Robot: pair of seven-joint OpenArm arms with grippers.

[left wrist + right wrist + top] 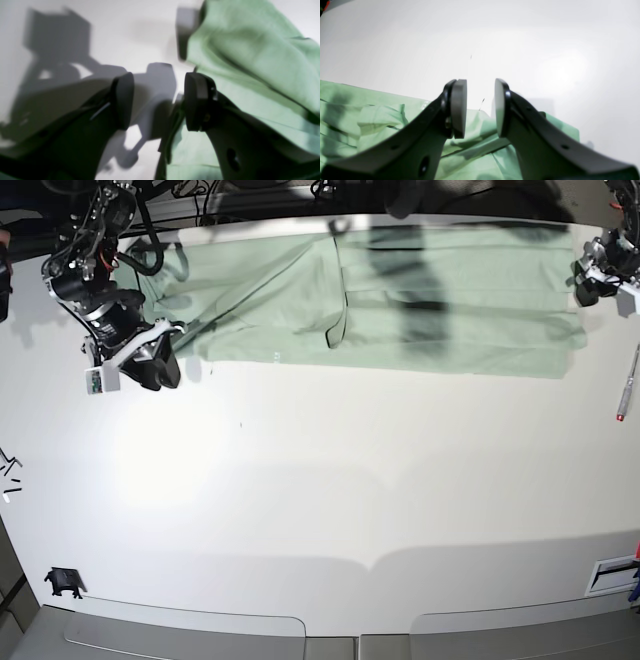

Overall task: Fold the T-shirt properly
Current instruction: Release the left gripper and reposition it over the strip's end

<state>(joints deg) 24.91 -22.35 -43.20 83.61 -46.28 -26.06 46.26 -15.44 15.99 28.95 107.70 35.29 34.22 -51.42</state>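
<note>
The pale mint-green T-shirt (450, 310) lies along the table's far edge, folded into a long band with creases near its left end. In the base view my left gripper (588, 283) hovers at the shirt's right end. In its wrist view that gripper (158, 100) is open, with only white table between the pads and the T-shirt (250, 62) bunched beside the right finger. At the shirt's left front corner is my right gripper (160, 370). Seen from its wrist it (480, 107) is open and holds nothing, with the wrinkled T-shirt (382, 117) under the fingers.
A thin pen-like tool (628, 385) lies by the right edge. A small black part (63, 582) sits at the front left and a white label (612, 575) at the front right. Cables run behind the table's far edge.
</note>
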